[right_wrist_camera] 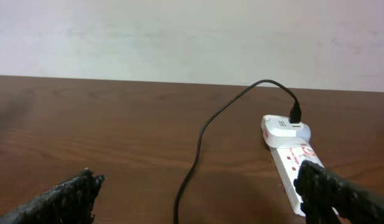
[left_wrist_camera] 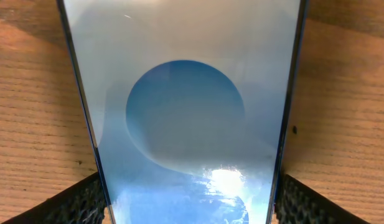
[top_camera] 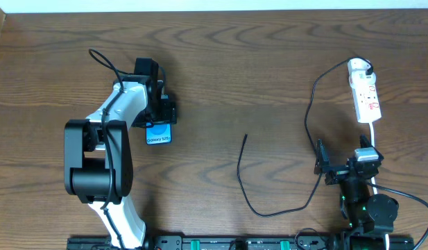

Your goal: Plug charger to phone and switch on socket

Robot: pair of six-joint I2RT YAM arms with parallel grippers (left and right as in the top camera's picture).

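Black pads [left_wrist_camera: 79,202] of the left gripper [top_camera: 158,118] flanked the phone [left_wrist_camera: 185,93], perhaps touching; whether they gripped was unclear. The right gripper [top_camera: 342,158] gaped empty. The charger [top_camera: 269,212] ended well apart, to the phone's right.

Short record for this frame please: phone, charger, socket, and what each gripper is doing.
phone: screen up, under the left arm
left gripper: fingers flank the phone's long edges; contact unclear
charger: one end plugged into the socket; plug tip lies free mid-table, apart from the phone
socket: far right of the table; switch position not readable
right gripper: open, empty, facing the socket
task state: charger not yet in the phone
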